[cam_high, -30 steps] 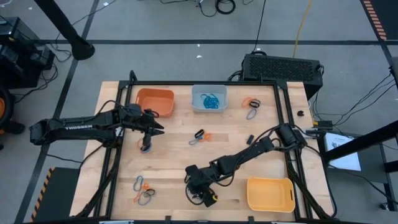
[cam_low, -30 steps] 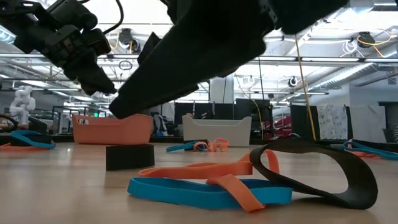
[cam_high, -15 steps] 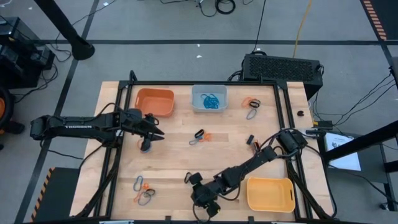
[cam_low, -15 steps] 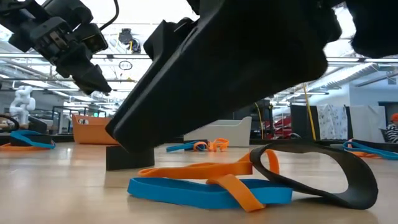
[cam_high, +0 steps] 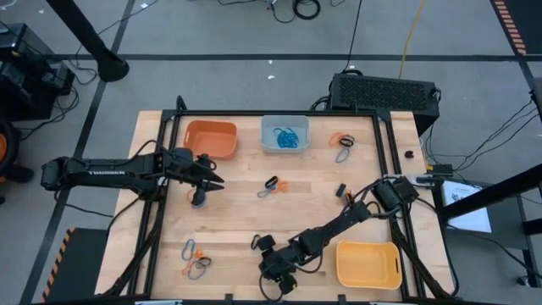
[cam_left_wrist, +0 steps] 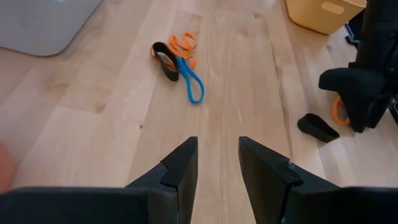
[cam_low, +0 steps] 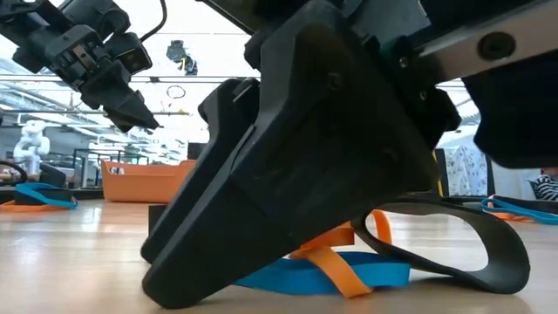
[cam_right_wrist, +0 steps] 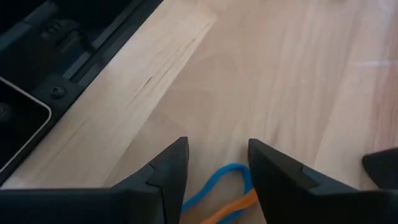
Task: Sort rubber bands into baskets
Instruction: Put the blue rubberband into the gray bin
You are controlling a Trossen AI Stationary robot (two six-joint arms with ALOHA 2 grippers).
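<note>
The thin blue, orange and black rubber bands (cam_low: 349,262) at the high view's lower centre sit under the open, empty right hand (cam_high: 278,273), which should, I judge, pinch one loop only, while the open left hand (cam_high: 213,176) hovers above the wooden counter (cam_high: 313,212) at centre left.

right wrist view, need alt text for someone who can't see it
The right gripper hangs open just above a wooden table, its two dark fingers on either side of a blue rubber band crossed by an orange rubber band. A black frame edges the table.
</note>
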